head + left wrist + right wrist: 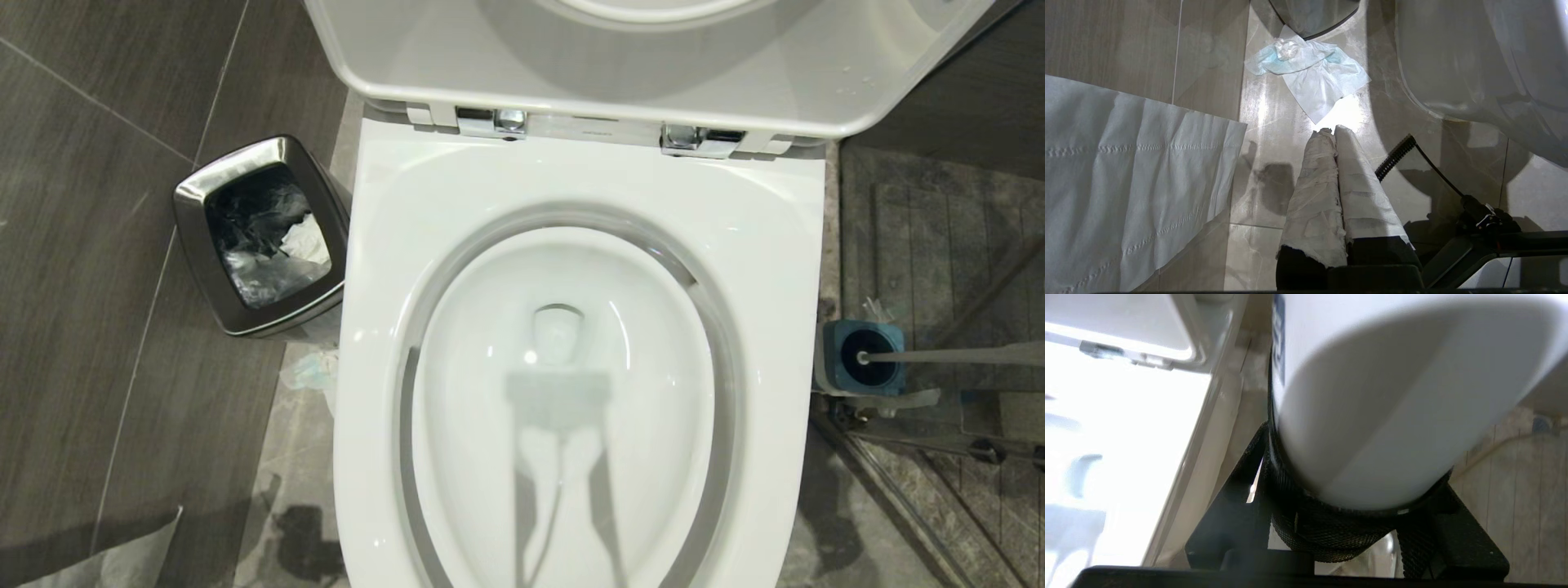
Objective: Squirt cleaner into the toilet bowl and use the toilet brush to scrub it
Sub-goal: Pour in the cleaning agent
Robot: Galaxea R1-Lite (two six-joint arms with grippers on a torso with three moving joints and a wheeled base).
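The toilet bowl (571,188) fills the head view, its seat and lid (653,65) raised and water at the bottom of the basin. The toilet brush (955,355) stands in its blue holder (861,358) on the floor just right of the bowl. Neither arm shows in the head view. In the right wrist view my right gripper (1347,494) is shut on the cleaner (1392,396), a white bottle, beside the bowl's rim (1126,416); its nozzle is out of view. My left gripper (1329,131) hangs shut over the floor, its fingers wrapped in white.
A steel bin (261,237) with a liner stands left of the bowl. A crumpled tissue (1306,73) lies on the floor by the bowl's base, and a white paper sheet (1126,171) is spread nearby. A metal frame (922,445) runs along the floor on the right.
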